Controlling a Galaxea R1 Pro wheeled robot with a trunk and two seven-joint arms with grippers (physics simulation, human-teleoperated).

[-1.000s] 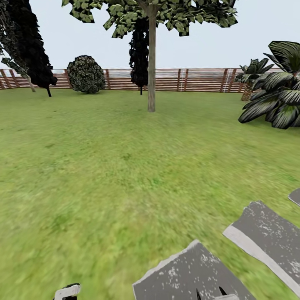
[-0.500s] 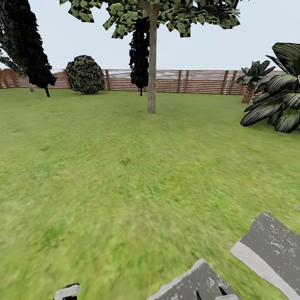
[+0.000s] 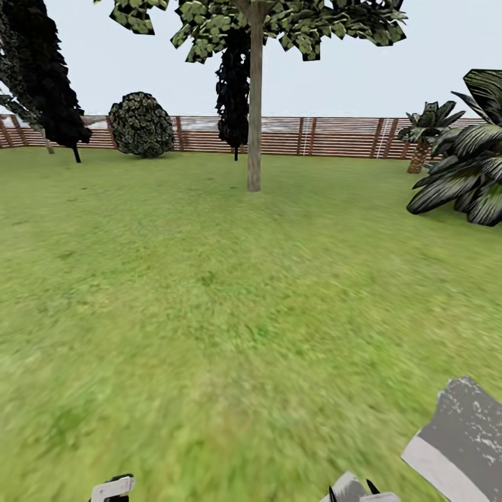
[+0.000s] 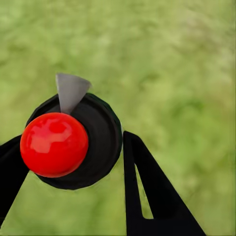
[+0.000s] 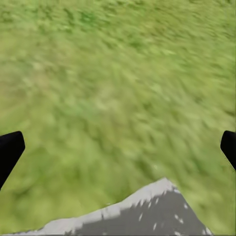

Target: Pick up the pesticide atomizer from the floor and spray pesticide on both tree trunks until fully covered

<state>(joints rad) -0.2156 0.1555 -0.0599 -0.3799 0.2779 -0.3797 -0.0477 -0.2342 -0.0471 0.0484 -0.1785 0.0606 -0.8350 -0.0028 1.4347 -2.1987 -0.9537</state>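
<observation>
Setting: a green grass lawn (image 3: 209,293) fills the head view, closed at the back by a brown horizontal-slat wooden fence (image 3: 335,136) under a pale sky.
Task tree: a tall tree with a straight, bare grey-brown trunk (image 3: 254,104) stands at upper centre of the frame, its angular dark-green leafy crown (image 3: 279,24) spreading along the top edge.
Other planting: a round dark bush (image 3: 142,125) by the fence at upper left; a black column-shaped tree (image 3: 42,77) at the far left edge; a broad-leaved palm-like plant (image 3: 464,167) at the right edge.
Paving: a grey stepping stone (image 3: 464,439) lies in the lower right corner.
Left gripper (image 4: 73,157): in the left wrist view, its black fingers (image 4: 152,191) are closed around a black round-bodied pesticide atomizer (image 4: 101,140) topped by a glossy red ball, with a grey nozzle pointing away; blurred grass lies beneath.
Right gripper (image 5: 118,147): in the right wrist view, black fingertips (image 5: 10,150) sit at opposite frame edges, jaws spread wide and empty, above grass and a grey stone corner (image 5: 142,214).
</observation>
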